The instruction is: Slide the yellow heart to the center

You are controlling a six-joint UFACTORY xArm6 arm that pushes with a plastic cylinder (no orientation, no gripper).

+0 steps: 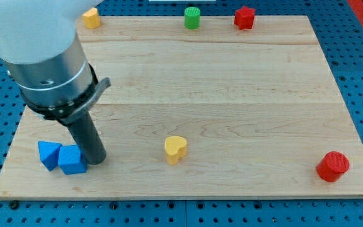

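Observation:
The yellow heart lies on the wooden board, below the board's middle and a little to the left. My tip is down on the board at the lower left, well to the left of the yellow heart. It stands right beside the blue cube, touching or nearly touching its right side. A blue triangular block sits against the cube's left side.
A yellow block sits at the top left edge, partly behind the arm. A green cylinder and a red star-like block are at the top edge. A red cylinder is at the lower right.

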